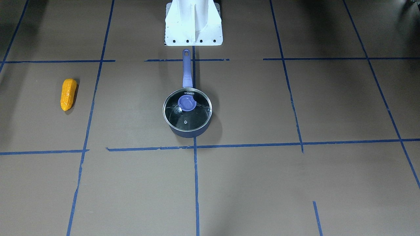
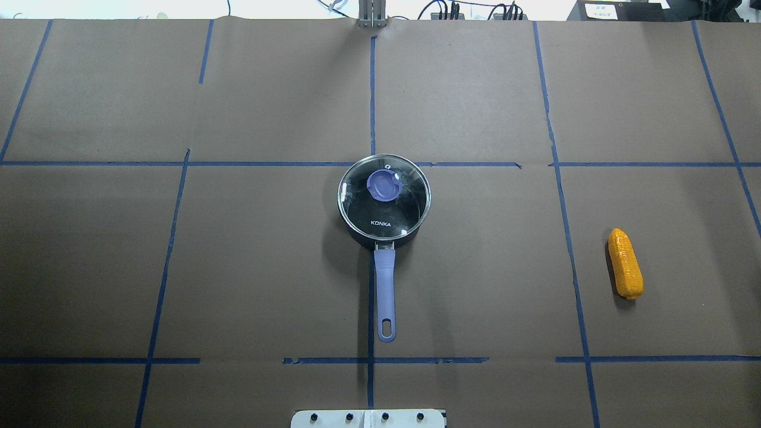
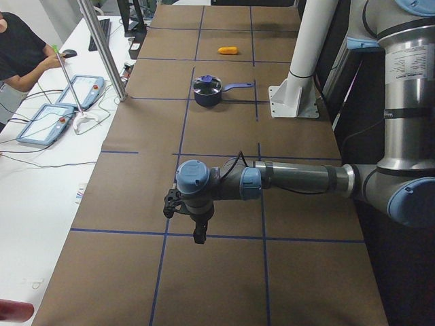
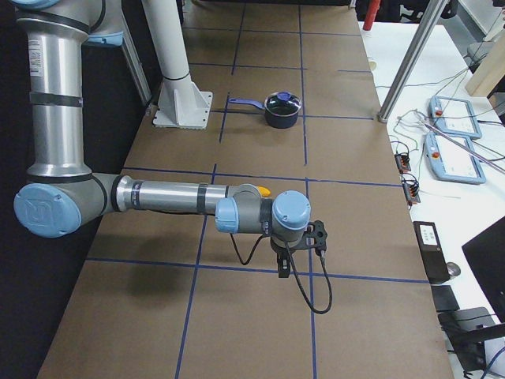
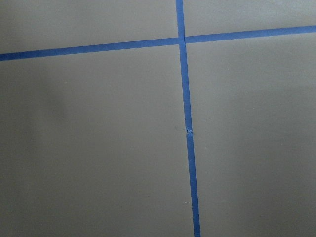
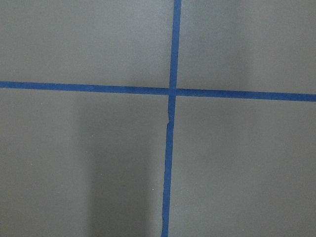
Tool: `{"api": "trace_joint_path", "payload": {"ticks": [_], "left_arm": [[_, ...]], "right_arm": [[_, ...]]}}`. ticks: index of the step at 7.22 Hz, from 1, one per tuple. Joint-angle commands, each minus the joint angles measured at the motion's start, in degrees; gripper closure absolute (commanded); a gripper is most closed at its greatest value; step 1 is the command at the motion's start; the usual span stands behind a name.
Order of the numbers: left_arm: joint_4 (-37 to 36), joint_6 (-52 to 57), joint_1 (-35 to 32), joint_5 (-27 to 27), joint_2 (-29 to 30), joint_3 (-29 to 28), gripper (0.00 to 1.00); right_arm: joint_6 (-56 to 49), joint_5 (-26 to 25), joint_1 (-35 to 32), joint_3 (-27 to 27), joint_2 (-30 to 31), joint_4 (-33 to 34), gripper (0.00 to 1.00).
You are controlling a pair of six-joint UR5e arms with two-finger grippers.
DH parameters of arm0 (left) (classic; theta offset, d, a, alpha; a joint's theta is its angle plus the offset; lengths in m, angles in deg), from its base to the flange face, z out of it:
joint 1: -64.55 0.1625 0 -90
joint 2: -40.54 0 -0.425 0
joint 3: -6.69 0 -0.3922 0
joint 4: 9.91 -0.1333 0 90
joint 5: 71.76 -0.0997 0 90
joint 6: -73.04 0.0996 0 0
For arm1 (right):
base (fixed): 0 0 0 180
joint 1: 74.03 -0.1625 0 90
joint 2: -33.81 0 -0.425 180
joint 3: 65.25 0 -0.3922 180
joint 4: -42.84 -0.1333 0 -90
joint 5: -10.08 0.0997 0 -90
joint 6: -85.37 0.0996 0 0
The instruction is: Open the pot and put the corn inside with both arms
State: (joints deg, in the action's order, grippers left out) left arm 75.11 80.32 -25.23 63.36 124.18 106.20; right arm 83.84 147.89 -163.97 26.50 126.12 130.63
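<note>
Orange-yellow plastic, the corn (image 2: 625,263) lies flat on the table's (image 2: 238,267) right half, well apart from the pot (image 1: 188,132) at centre, whose glass lid (image 2: 407,205) is on. Both arms hang at the table's ends. Whether the left tool (image 3: 198,236) or right tool (image 4: 282,267) is open I cannot tell, but neither has corn or lid. Risks: a pinch slipping off the small lid knob (image 2: 384,185) and dropping the glass, or the rounded cob rolling from an off-centre grasp.
</note>
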Motion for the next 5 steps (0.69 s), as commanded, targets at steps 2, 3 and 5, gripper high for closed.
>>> {"api": "trace_joint_path", "payload": {"ticks": [2, 3, 5], "left_arm": [[-0.5, -7.4, 2.3, 0.0, 0.5, 9.8, 0.0], [-0.6, -13.0, 7.1, -0.4, 0.4, 15.7, 0.0], [-0.6, -25.0, 15.7, -0.6, 4.0, 20.7, 0.0]], "right_arm": [[0.0, -0.1, 0.0, 0.4, -0.4, -0.2, 0.0], [-0.3, -0.3, 0.0, 0.4, -0.7, -0.2, 0.0], [-0.2, -0.4, 0.4, 0.4, -2.0, -0.2, 0.0]]}}
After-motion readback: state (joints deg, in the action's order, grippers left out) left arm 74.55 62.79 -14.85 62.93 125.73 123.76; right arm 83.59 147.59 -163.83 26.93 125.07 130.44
